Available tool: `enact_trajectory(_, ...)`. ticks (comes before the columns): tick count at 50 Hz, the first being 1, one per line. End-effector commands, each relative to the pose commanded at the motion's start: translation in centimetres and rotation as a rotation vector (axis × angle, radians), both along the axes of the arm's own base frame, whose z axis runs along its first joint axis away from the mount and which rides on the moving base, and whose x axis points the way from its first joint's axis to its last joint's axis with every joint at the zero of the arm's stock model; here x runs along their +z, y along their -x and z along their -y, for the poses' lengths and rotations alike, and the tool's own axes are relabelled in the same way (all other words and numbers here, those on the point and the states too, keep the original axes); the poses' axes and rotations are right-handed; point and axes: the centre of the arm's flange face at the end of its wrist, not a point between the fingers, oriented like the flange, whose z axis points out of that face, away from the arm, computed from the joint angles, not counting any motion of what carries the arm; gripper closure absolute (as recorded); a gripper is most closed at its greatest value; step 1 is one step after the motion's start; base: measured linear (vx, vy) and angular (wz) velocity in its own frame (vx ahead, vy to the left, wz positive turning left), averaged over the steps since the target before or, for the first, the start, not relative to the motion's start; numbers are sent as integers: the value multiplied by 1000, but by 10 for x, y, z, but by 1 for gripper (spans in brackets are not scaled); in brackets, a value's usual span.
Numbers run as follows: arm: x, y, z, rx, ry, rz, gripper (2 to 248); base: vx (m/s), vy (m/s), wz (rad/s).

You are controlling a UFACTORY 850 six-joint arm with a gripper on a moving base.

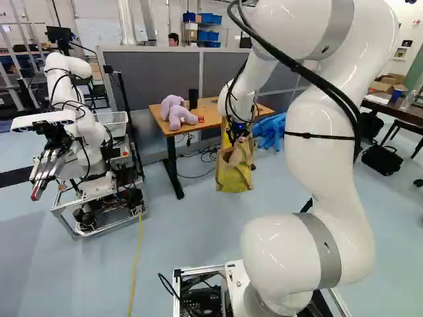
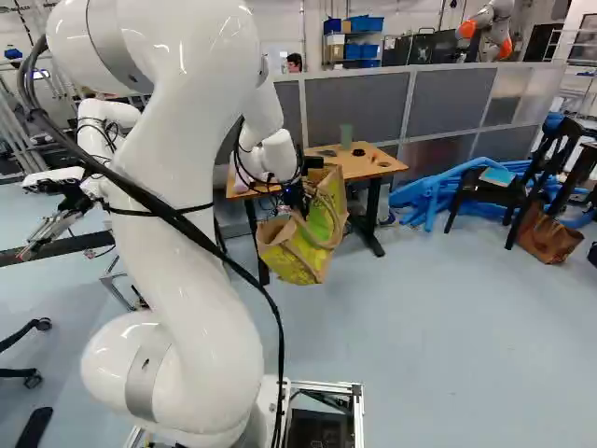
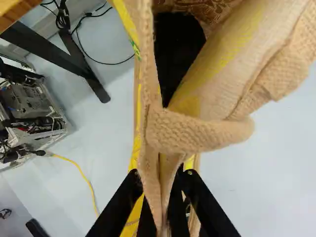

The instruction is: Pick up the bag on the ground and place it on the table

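My jaws (image 3: 162, 181) are closed on the bag (image 2: 300, 247), with a fold of its rim pinched between the pads and a handle (image 3: 197, 134) looping just ahead of them. The bag hangs tilted in front of the desk (image 1: 218, 107), apparently off the floor (image 2: 410, 327), with most of its body below the desktop. I judge the pick done and the lift under way. I want to raise straight up, slowly, until the base clears the desktop; going forward too soon would snag it on the edge and could drag the fold out of my grip. Swinging is the other risk, so I'd pause before crossing. I'd aim away from the plush toy (image 1: 177, 112) and dark cup (image 1: 193, 99), lower until the base takes the weight, then let go gently, minding the loop.
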Motion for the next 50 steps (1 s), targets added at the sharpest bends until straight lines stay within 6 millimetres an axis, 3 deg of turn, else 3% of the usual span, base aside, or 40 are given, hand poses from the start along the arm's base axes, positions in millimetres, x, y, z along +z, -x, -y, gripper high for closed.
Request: enact_trajectory(50, 67, 0, 1, 47, 144, -127, 229, 0, 0, 0)
